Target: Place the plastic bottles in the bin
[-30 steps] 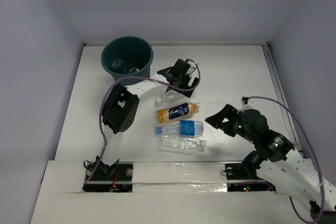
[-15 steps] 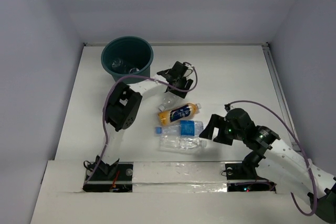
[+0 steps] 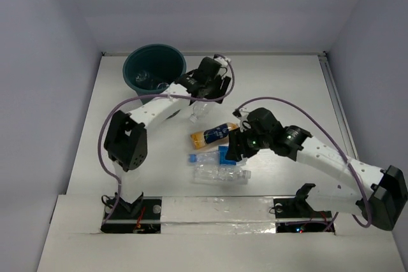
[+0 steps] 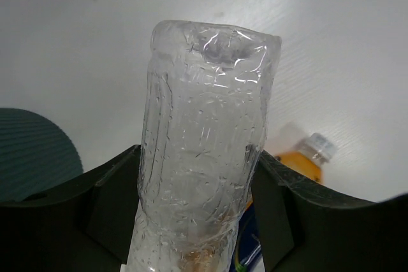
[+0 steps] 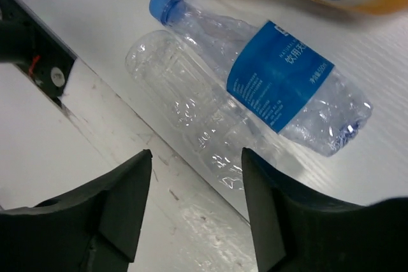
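Note:
The dark teal bin (image 3: 136,62) stands at the far left, with clear bottles (image 3: 150,79) inside. My left gripper (image 3: 205,88) is shut on a clear label-free bottle (image 4: 204,151) and holds it off the table, just right of the bin; its neck (image 3: 198,113) hangs below. The bin's edge (image 4: 32,151) shows in the left wrist view. My right gripper (image 3: 237,149) is open and empty above three lying bottles: an orange one (image 3: 215,134), a blue-labelled one (image 3: 210,157) and a clear one (image 3: 220,174). In the right wrist view the blue-labelled bottle (image 5: 280,81) and the clear one (image 5: 191,113) lie ahead of the open gripper (image 5: 197,164).
A taped strip (image 3: 217,207) runs along the table's near edge, close to the clear bottle; it shows in the right wrist view (image 5: 146,208). Walls close the table at the back and both sides. The right arm's cable (image 3: 299,109) loops over the table.
My left gripper has risen with the clear bottle and moved toward the bin. My right arm has swung left from the right side to above the lying bottles.

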